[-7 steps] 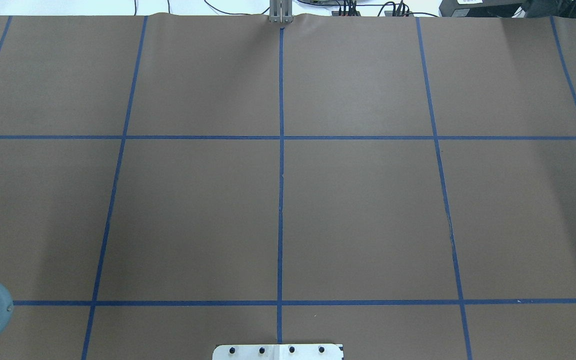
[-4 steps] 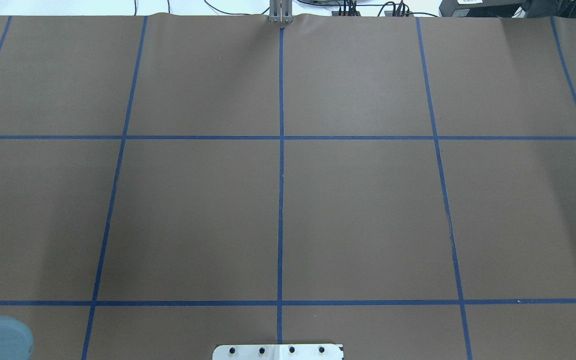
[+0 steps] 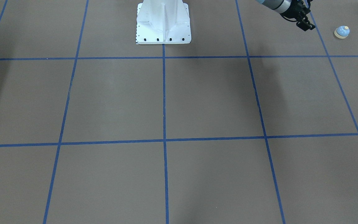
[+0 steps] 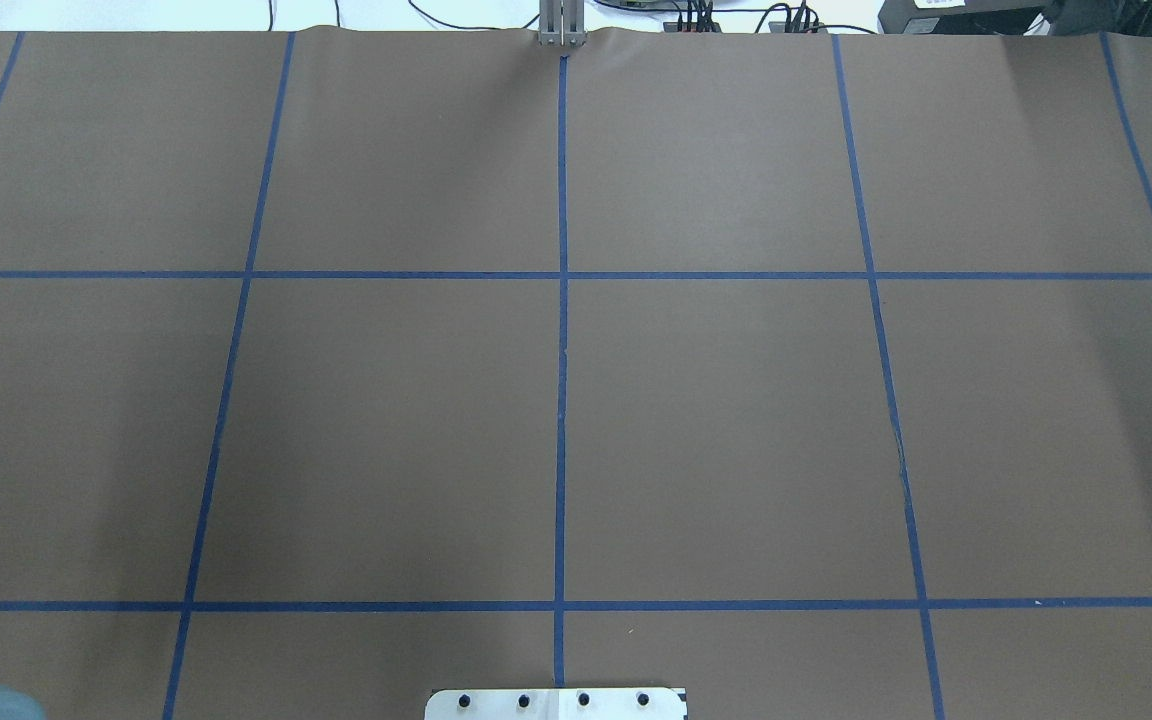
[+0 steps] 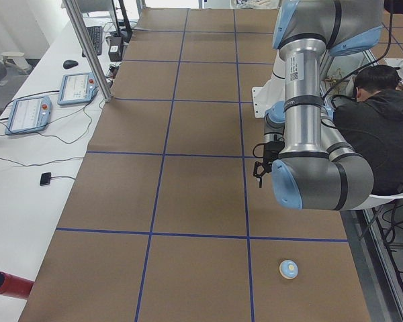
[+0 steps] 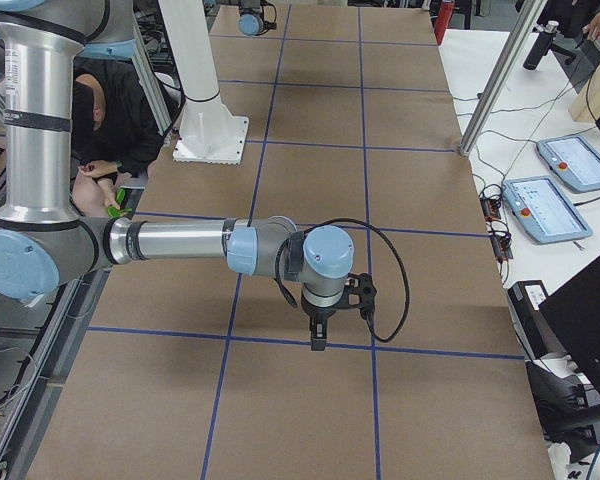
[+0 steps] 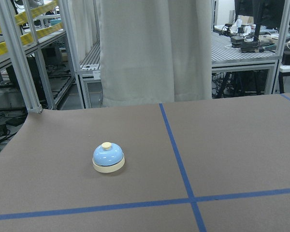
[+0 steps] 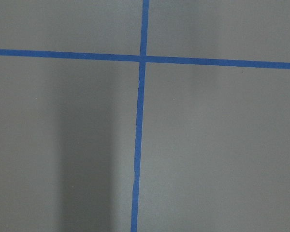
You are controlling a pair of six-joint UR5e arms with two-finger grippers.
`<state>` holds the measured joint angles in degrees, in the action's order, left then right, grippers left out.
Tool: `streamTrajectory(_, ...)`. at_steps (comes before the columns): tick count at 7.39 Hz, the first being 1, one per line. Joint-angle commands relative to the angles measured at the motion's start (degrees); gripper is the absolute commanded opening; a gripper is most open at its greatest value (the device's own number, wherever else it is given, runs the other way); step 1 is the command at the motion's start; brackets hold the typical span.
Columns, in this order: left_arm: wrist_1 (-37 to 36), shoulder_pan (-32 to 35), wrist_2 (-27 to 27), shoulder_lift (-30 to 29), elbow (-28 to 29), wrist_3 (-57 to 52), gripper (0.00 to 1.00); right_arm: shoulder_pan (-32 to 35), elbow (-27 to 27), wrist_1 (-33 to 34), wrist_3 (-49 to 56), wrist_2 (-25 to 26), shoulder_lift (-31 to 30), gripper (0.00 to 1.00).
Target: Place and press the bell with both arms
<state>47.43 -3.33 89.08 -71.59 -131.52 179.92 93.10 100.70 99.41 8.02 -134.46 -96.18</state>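
Note:
The light-blue bell [image 3: 342, 31] with its cream button stands upright on the brown table near the robot's left end. It also shows in the exterior left view [image 5: 289, 270] and the left wrist view [image 7: 108, 157]. My left gripper [image 3: 305, 24] hangs above the table, apart from the bell and nearer the pedestal; I cannot tell its jaws. It also shows in the exterior left view [image 5: 259, 168]. My right gripper [image 6: 318, 335] points down over a blue tape line far from the bell, seen only in the exterior right view, so I cannot tell its state.
A white bolted pedestal [image 3: 163, 25] stands at the robot's side of the table. Blue tape lines [image 4: 561, 400] divide the brown table cover. A seated person [image 5: 379, 127] is behind the left arm. Teach pendants [image 5: 27, 114] and a red cylinder [image 5: 7, 285] lie off the cover.
In the overhead view the left arm's light-blue joint cap has slid down toward the lower left corner, leaving only a sliver in view.

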Motion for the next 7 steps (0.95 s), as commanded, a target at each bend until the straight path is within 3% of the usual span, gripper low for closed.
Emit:
streamTrajectory(1, 11.4, -4.9, 0.3, 6.3, 5.4, 3.4, 1.0, 0.0, 0.4, 0.0, 0.1, -0.1, 0.2, 1.0)
streamTrajectory(5, 23.9, -10.5, 3.0, 11.6, 14.9, 8.1, 1.0, 0.0, 0.6, 0.0, -0.6, -0.1, 0.6, 1.0)
streamTrajectory(7, 26.8, -13.7, 3.8, 13.3, 16.5, 11.5, 1.0, 0.0, 0.6, 0.0, -0.7, -0.1, 0.6, 1.0)
